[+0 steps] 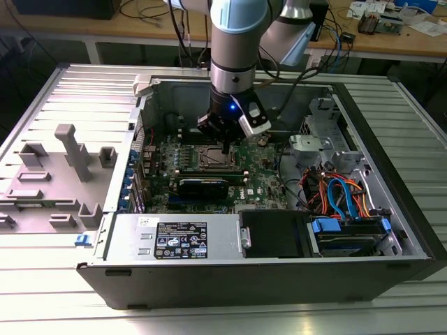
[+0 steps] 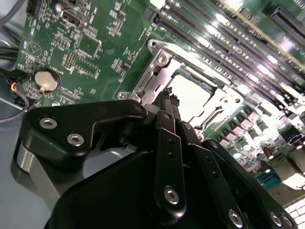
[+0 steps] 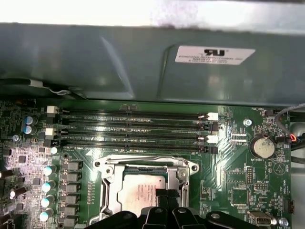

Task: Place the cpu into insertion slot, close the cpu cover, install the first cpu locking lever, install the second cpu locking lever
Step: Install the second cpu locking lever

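The cpu (image 3: 138, 193) lies flat in the insertion slot (image 1: 211, 159) on the green motherboard, its dull silver top catching the light (image 2: 190, 98). The silvery cpu cover (image 3: 143, 163) appears to lie down around it as a frame (image 2: 159, 59). In the exterior view my gripper (image 1: 225, 145) hangs over the socket's edge on that view's right. In both wrist views its black fingers come together to one tip (image 2: 169, 98) (image 3: 165, 194) just over the chip's edge, with nothing held. I cannot tell whether the tip touches.
Long black memory slots (image 3: 133, 129) run beside the socket, under the grey case wall (image 3: 143, 62). A coin battery (image 3: 262, 147) sits off to one side. A black card (image 1: 202, 185), the power supply (image 1: 174, 241) and a cabled drive cage (image 1: 342, 202) crowd the case.
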You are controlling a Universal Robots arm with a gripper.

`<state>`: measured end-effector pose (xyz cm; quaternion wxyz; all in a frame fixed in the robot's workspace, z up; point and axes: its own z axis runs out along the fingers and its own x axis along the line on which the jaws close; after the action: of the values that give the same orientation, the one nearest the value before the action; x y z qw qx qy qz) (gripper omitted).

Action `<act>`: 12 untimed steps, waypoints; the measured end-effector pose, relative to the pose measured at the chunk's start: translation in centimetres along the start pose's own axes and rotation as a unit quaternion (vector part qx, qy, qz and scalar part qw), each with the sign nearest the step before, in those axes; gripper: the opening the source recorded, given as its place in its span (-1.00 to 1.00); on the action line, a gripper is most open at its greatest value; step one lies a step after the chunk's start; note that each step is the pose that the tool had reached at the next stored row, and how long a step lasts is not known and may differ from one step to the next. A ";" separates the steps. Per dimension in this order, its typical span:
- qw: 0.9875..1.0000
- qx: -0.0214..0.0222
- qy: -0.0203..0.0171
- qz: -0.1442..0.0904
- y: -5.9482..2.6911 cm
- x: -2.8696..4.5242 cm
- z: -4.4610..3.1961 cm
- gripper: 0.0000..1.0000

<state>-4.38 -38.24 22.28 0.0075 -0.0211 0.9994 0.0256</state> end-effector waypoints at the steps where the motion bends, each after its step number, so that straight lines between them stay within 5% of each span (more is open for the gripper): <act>1: 1.000 0.000 0.000 0.000 -0.22 0.01 -0.01 -0.79; 4: 1.000 0.000 0.000 0.000 -0.85 0.04 -0.10 -0.79; 12: 1.000 0.000 0.000 0.000 -0.91 0.03 -0.33 -0.79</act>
<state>-4.38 -39.17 22.56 0.0076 -0.0211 0.9994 0.0256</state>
